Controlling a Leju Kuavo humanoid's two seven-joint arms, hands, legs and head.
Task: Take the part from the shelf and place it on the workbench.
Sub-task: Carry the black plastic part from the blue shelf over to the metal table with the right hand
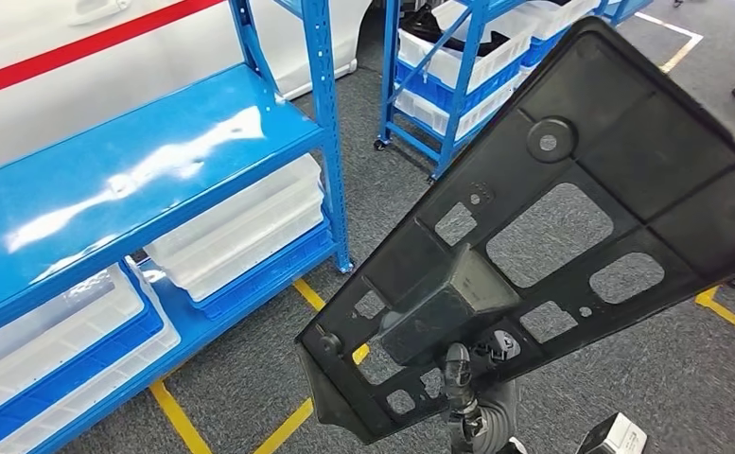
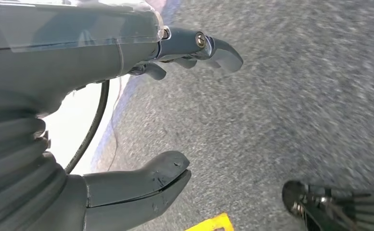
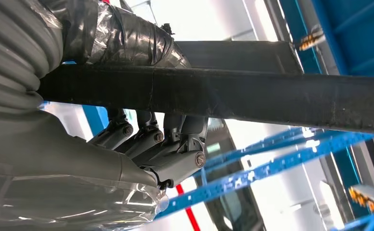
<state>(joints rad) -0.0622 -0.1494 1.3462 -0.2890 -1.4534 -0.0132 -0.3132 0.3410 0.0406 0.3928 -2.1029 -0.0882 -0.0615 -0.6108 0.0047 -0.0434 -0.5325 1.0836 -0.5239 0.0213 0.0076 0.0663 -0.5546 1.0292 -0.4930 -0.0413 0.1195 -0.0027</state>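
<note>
Carpet (image 1: 685, 378), grey with yellow tape lines, under blue shelves (image 1: 136, 180) upper left, right robot hand (image 3: 165, 149) gripping the black part (image 1: 552, 227) mid-air at frame right, left robot hand (image 2: 141, 120) open, holding nothing.

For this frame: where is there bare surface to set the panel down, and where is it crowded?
Bare: the top shelf of the near blue rack, glossy and unloaded, and the grey floor between the two racks. Crowded: the lower shelves, packed with white bins. The right hand grips the black panel; the left hand hangs open over the floor.
</note>
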